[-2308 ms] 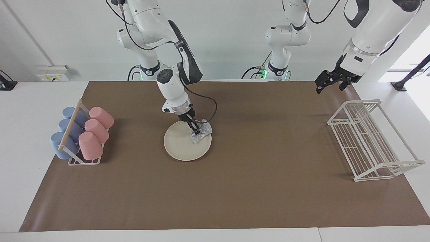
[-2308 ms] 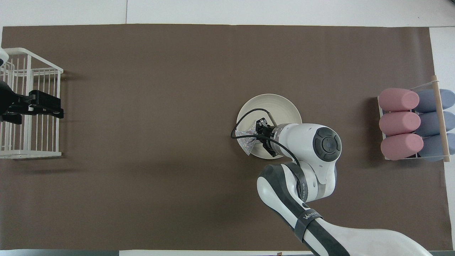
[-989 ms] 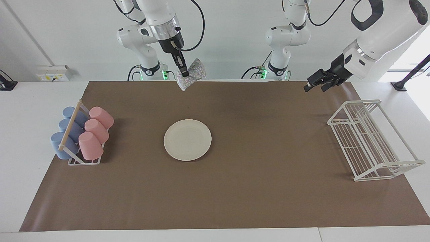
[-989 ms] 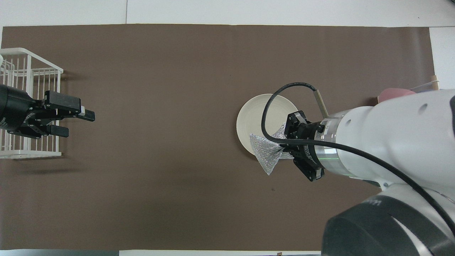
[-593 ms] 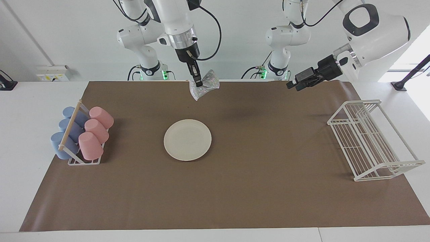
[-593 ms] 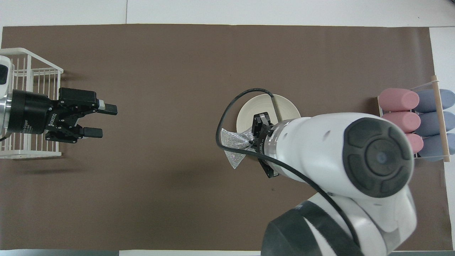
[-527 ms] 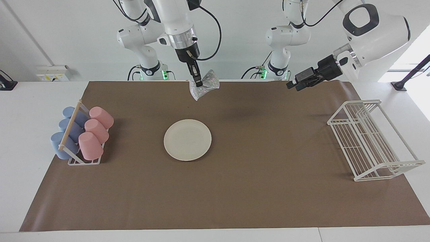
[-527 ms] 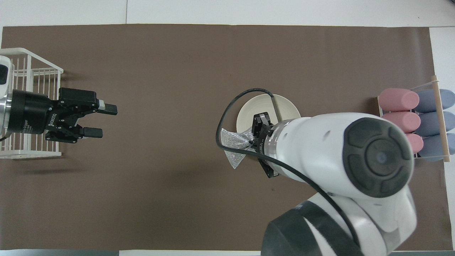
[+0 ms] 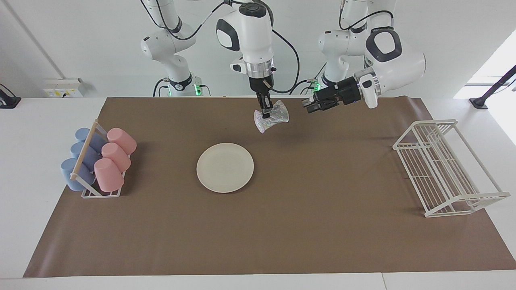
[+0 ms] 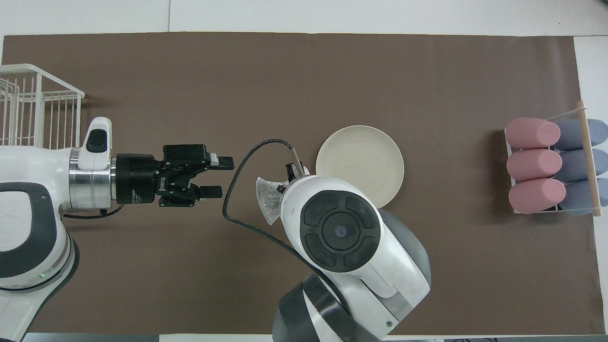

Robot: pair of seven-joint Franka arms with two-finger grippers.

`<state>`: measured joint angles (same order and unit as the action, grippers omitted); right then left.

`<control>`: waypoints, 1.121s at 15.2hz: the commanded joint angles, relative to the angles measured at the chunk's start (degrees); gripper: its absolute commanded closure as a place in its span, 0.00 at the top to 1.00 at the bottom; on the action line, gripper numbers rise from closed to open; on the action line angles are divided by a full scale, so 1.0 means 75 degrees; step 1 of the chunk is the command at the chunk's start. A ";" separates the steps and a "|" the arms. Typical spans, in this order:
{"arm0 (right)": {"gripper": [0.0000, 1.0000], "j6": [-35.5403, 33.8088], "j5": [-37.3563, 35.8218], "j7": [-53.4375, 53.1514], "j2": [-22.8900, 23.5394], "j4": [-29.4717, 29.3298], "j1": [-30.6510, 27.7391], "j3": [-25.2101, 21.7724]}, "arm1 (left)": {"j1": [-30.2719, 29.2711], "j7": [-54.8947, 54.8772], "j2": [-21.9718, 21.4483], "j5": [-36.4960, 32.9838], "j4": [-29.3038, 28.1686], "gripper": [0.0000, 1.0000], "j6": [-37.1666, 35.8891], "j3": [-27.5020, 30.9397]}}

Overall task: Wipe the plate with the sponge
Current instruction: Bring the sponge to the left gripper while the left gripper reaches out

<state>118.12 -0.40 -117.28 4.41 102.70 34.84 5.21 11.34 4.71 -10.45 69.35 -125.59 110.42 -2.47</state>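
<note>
Brown mat (image 9: 282, 225) before us. Right gripper (image 9: 265, 114) clamps sponge (image 9: 272, 117) aloft, at 1 o'clock from plate (image 9: 225, 167) in facing view. Left gripper (image 9: 308, 106) spread, empty, just beside sponge. We judge handover pending: left must close on sponge.

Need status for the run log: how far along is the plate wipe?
Done: the sponge is picked up and pinched in the shut right claw. In hand: it hangs in the air, clear of the plate, with the open left claw pointing at it from beside, possibly for a handover. Left: nothing touches the plate now; whether it needs more wiping cannot be told.
</note>
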 commanded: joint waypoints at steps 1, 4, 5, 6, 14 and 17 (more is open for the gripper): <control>0.00 -0.0094 -0.0193 -0.0112 0.0045 -0.0240 -0.0063 0.0020 | 0.0211 -0.0883 -0.0154 0.0199 -0.0469 1.00 0.0090 0.0106; 0.00 0.0023 -0.0181 -0.0101 0.0068 -0.0252 -0.0203 -0.0003 | 0.0363 -0.1049 0.0092 0.0245 -0.0457 1.00 0.0148 0.0095; 0.00 0.0024 -0.0193 -0.0089 0.0080 -0.0263 -0.0250 -0.0003 | 0.0375 -0.1200 0.0127 0.0338 -0.0457 1.00 0.0160 0.0095; 0.00 0.0024 -0.0181 -0.0043 0.0080 -0.0275 -0.0263 0.0009 | 0.0398 -0.1225 0.0313 0.0548 -0.0388 1.00 0.0299 0.0106; 0.00 0.0035 -0.0170 -0.0065 0.0092 -0.0240 -0.0228 -0.0003 | 0.1195 -0.1167 0.0701 0.1112 -0.0153 1.00 0.1366 0.0095; 0.00 0.0035 -0.0170 -0.0065 0.0080 -0.0217 -0.0227 -0.0003 | 0.1207 -0.1167 0.0760 0.1112 -0.0129 0.78 0.1378 0.0106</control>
<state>118.12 -0.42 -117.28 4.59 101.48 33.42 4.82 19.33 -3.68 -5.79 76.74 -127.64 119.66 -2.44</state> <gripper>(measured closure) 0.960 0.026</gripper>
